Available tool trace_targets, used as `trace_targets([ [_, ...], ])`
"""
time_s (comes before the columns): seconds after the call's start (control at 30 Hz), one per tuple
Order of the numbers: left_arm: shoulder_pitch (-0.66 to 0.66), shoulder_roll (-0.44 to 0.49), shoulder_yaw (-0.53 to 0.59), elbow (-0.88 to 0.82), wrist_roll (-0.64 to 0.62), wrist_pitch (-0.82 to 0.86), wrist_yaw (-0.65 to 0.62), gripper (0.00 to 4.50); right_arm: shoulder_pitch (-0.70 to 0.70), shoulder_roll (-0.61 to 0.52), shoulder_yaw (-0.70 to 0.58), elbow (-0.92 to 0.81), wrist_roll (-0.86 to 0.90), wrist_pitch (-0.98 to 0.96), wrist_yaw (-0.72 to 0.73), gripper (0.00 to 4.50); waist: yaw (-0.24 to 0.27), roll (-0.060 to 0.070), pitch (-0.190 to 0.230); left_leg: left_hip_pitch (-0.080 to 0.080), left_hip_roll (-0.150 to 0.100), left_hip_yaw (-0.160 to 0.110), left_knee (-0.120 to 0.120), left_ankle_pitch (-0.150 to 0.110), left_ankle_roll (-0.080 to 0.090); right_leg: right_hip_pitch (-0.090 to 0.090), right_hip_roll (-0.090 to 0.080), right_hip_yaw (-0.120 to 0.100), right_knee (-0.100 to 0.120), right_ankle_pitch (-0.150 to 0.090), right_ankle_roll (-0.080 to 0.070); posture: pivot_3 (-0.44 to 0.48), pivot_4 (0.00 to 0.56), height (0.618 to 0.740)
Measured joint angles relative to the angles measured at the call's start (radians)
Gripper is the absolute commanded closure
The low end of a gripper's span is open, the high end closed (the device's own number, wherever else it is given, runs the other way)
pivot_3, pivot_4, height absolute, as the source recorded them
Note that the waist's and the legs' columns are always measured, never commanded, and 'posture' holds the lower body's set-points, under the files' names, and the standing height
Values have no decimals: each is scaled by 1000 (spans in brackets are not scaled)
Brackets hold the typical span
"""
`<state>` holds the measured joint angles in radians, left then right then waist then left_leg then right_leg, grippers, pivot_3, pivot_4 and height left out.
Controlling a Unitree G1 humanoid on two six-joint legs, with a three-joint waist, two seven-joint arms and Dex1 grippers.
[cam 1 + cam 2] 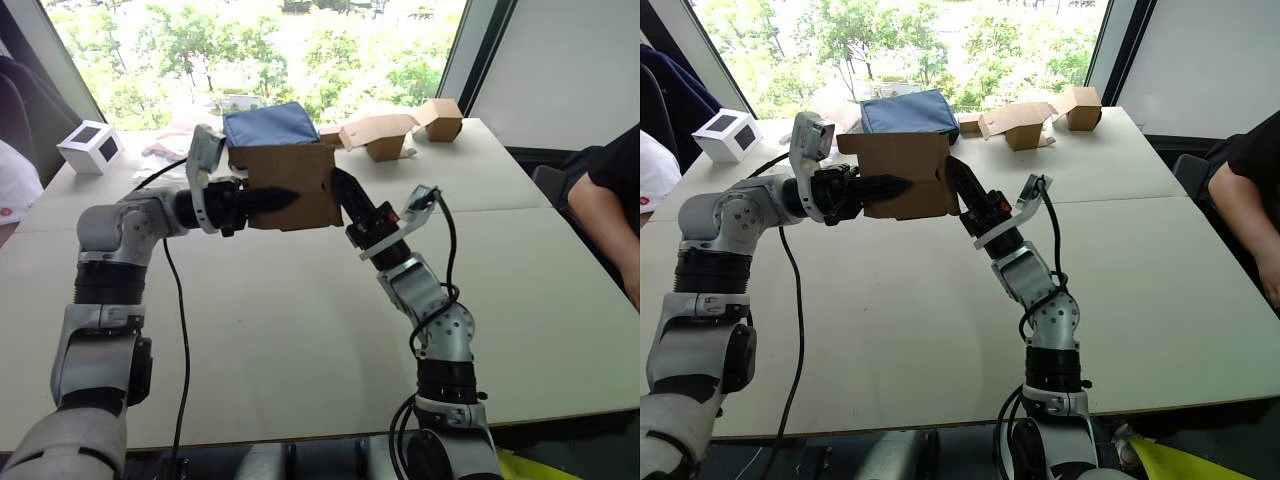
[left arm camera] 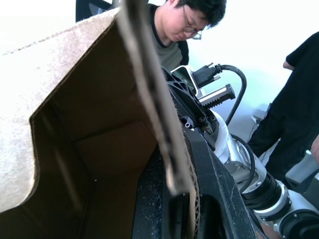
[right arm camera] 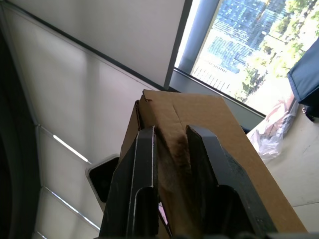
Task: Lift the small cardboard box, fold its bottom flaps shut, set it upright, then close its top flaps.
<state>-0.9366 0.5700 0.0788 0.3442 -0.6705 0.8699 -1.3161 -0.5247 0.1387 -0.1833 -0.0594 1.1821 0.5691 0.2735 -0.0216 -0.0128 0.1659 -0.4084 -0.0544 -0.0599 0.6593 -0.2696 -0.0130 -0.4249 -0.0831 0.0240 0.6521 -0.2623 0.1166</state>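
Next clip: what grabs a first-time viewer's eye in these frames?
The small cardboard box held in the air above the table, pinched by the left gripper, with the right gripper at its other side. Behind it lie a blue bag, lighter tan boxes and a white cube.

No readable text, label, brand, number or sign anywhere; small cardboard box (image 1: 288,185) plain brown, without print.
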Motion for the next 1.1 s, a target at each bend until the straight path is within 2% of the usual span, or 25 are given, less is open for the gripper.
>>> trace_targets([
  [0.4,0,13,-13,3,11,0,-2,4500,3,-9,24,16,-65,-43,55,3559,0,0,0,0,0,0,0,0,0,0,0,0,0,0,0,0,150,740],
  [0.7,-10,8,-5,17,3,0,-7,4500,92,-63,47,-59,-79,5,100,3559,0,0,0,0,0,0,0,0,0,0,0,0,0,0,0,0,150,740],
  [1.1,-12,-2,-5,27,-2,6,-9,4500,134,4,50,-63,-73,4,36,3559,1,0,0,0,0,0,0,0,0,0,0,0,0,0,0,0,150,740],
])
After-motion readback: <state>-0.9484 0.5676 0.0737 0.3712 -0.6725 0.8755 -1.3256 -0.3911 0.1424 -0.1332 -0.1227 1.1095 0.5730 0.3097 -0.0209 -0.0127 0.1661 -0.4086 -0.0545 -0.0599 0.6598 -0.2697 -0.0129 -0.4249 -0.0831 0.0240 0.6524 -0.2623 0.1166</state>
